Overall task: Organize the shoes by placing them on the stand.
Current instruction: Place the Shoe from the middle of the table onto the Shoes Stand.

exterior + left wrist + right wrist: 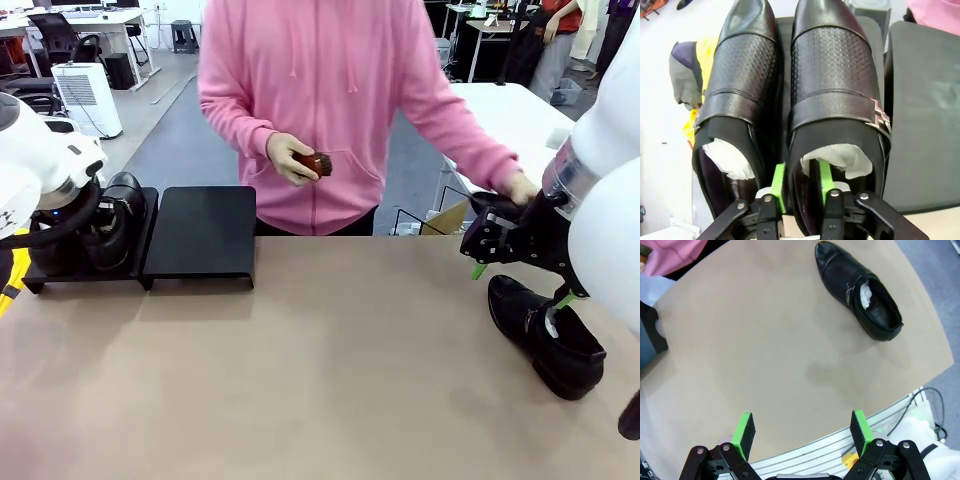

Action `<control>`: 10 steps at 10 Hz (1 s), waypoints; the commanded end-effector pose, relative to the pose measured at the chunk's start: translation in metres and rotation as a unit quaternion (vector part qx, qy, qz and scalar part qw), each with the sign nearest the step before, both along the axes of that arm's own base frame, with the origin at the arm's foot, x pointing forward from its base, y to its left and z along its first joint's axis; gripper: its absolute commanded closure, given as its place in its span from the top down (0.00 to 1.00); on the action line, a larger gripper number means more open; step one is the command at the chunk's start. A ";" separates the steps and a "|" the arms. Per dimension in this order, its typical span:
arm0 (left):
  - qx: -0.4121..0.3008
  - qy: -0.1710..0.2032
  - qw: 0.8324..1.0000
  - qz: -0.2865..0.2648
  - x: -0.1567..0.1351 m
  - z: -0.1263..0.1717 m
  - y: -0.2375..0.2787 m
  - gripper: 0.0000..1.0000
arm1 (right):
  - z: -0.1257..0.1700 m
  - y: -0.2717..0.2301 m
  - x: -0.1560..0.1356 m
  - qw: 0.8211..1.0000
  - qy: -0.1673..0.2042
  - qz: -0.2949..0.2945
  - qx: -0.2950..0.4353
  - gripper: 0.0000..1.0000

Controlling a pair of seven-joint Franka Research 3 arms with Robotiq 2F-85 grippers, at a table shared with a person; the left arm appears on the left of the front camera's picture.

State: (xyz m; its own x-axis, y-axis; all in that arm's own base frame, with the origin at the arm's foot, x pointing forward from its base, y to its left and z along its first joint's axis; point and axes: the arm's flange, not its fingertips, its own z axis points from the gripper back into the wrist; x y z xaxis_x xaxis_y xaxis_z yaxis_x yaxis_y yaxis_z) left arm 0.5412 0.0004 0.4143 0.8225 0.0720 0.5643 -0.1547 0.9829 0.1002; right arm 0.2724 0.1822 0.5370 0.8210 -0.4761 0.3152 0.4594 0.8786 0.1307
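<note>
Two glossy black shoes (747, 90) (832, 85) stand side by side on the left section of the black stand (200, 235), toes pointing away from me. My left gripper (802, 185) straddles the inner collar of the right-hand shoe, one green pad between the shoes and one inside it. The pads stand slightly off the leather. My left arm (40, 170) covers this pair (120, 215) in the front view. A third shoe (545, 335) (860, 290) lies on the table at the right. My right gripper (520, 284) (802, 432) hangs wide open above it, empty.
A person in a pink hoodie stands across the table holding a small brown brush (315, 162). Their other hand (520, 185) is just behind my right gripper. The stand's right section (925, 100) is bare. The table edge (840, 440) lies near my right gripper.
</note>
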 end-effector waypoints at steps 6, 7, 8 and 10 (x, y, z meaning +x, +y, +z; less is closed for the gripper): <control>0.008 -0.028 1.000 0.000 -0.003 0.017 -0.006 0.69 | 0.001 0.001 0.002 1.000 -0.003 0.005 0.001 1.00; 0.008 -0.028 1.000 0.000 -0.003 0.017 -0.006 0.69 | 0.001 0.001 0.002 1.000 -0.003 0.005 0.001 1.00; 0.008 -0.028 1.000 0.000 -0.003 0.017 -0.006 0.69 | 0.001 0.001 0.002 1.000 -0.003 0.005 0.001 1.00; 0.008 -0.028 1.000 0.000 -0.003 0.017 -0.006 0.69 | 0.001 0.001 0.002 1.000 -0.003 0.005 0.001 1.00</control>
